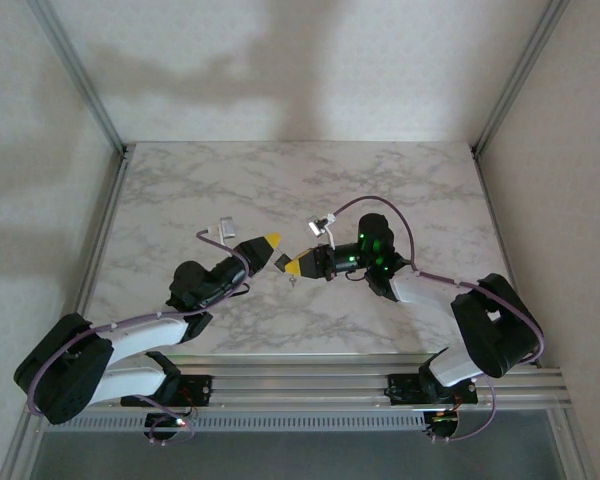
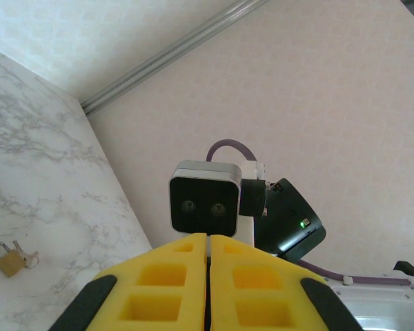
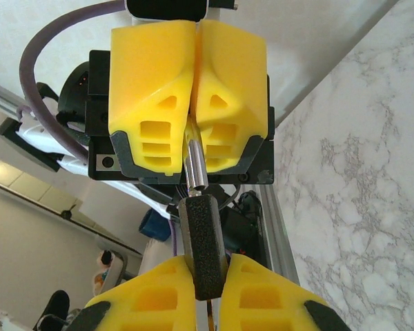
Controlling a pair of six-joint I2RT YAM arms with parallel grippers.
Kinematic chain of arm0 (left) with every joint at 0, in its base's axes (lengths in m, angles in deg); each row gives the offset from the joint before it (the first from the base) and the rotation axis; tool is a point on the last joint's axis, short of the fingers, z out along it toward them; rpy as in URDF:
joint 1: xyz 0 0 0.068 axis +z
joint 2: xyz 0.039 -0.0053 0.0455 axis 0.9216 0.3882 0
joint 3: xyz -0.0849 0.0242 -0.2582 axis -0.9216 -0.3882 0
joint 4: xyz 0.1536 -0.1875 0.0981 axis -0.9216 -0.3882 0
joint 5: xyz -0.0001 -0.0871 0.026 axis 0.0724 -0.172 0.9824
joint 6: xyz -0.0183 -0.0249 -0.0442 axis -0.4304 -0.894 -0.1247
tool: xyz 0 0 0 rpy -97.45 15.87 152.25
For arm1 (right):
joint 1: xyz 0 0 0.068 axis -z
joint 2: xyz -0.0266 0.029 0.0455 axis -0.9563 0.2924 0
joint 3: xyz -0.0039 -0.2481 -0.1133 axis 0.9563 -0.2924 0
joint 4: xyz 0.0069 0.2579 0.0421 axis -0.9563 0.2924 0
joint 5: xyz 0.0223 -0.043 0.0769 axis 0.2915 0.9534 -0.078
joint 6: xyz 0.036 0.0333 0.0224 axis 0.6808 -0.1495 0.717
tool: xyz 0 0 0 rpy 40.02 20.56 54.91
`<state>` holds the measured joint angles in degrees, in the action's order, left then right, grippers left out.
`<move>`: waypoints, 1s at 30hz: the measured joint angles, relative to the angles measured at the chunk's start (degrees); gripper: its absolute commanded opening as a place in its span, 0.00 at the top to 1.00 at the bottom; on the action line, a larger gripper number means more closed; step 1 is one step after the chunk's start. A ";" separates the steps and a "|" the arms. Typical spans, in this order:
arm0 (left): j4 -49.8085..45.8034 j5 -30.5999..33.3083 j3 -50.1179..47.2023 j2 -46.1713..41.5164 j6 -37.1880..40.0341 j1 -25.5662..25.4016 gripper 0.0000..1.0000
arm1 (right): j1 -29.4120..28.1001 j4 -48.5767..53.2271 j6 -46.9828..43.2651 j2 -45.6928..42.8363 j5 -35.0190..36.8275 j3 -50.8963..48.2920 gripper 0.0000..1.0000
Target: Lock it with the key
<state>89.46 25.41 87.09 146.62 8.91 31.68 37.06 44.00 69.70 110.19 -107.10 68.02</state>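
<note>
A padlock is being held from both ends, seemingly mid-locking.
The right gripper is closed at a dark padlock, the left gripper pinching the lock's silver shackle; a brass padlock is lying on the table, lower left of the left wrist view. Whether a key is in hand along with the lock is unclear; next likely needs an aligned twist.

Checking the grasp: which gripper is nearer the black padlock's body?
Right. The right gripper is closed at the black padlock; the left gripper pinches the metal shackle beyond it.
</note>
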 measured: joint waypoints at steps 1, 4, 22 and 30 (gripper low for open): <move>0.00 0.00 0.00 0.00 0.00 -0.02 1.00 | 0.00 0.00 0.00 0.00 0.00 0.00 1.00; 0.02 0.00 0.00 0.07 0.00 -0.07 1.00 | 0.00 0.00 0.02 0.00 0.02 0.00 1.00; 4.81 1.20 0.00 3.76 0.00 -1.09 1.00 | 0.31 -1.70 3.21 0.15 0.26 -0.44 1.00; 5.40 1.75 0.00 4.26 0.04 -1.57 1.00 | 0.66 -1.70 3.48 0.13 -0.04 -0.44 1.00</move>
<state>94.86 27.16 87.09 150.89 8.95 30.10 37.71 42.30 73.18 110.32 -107.15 67.58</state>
